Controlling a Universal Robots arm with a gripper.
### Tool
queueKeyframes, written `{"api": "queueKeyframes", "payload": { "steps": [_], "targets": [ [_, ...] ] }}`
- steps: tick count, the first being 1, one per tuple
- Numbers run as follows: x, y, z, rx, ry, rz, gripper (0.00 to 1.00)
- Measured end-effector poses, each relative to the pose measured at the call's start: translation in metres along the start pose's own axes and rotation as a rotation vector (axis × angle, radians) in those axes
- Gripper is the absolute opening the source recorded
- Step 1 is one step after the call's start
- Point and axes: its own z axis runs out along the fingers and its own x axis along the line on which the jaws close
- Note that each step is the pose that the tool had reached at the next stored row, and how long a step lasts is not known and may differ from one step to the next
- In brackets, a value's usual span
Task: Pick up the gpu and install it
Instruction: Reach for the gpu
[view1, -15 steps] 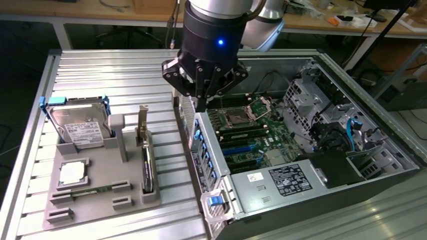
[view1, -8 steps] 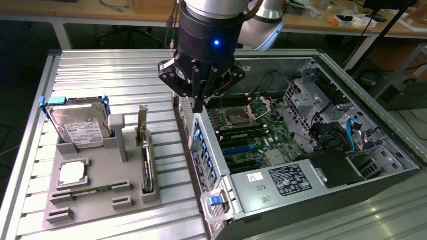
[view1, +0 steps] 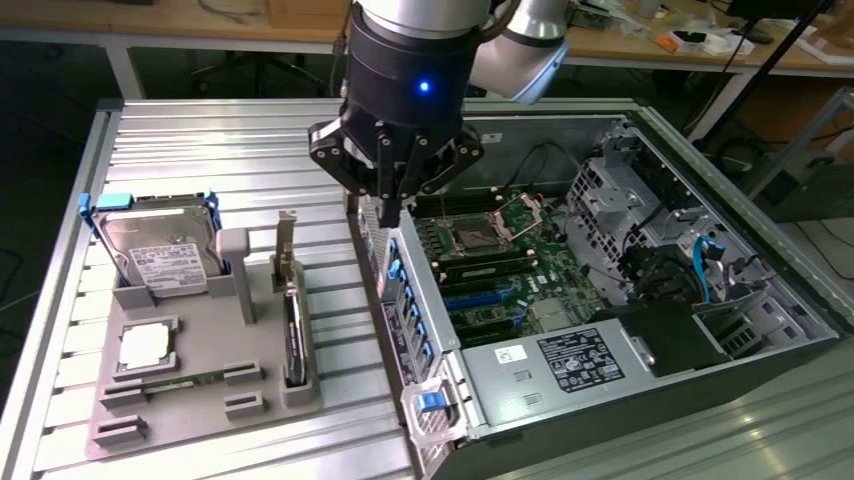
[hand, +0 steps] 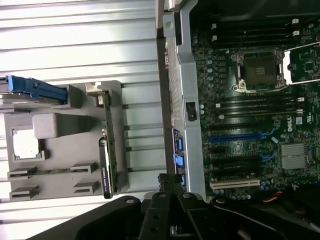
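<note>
The gpu (view1: 294, 335) (hand: 107, 150) is a thin black card with a narrow silver bracket rising at one end. It stands on its long edge in a slot of the gray holder (view1: 200, 400) on the ribbed worktop (view1: 200, 140). The arm (view1: 407, 60) points straight down. Its tool (view1: 390, 218), fingers pressed together and holding nothing, hangs over the side wall of the open computer case (view1: 400, 300), apart from the gpu.
</note>
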Motion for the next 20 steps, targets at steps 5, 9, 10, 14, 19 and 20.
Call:
{"api": "queueKeyframes", "payload": {
  "steps": [5, 9, 10, 14, 19, 20],
  "targets": [
    [0.004, -0.001, -0.0002, 0.0, 0.0, 0.0, 0.11],
    [0.008, -0.0023, -0.0003, 0.0, 0.0, 0.0, 0.11],
    [0.009, -0.0028, -0.0004, 0.0, 0.0, 0.0, 0.11],
    [0.013, -0.0054, -0.0006, 0.0, 0.0001, 0.0, 0.11],
    [0.018, -0.01, -0.0009, 0.0, 0.0, 0.0, 0.11],
    [0.019, -0.0108, -0.0009, 0.0, 0.0, 0.0, 0.11]
  ]
}}
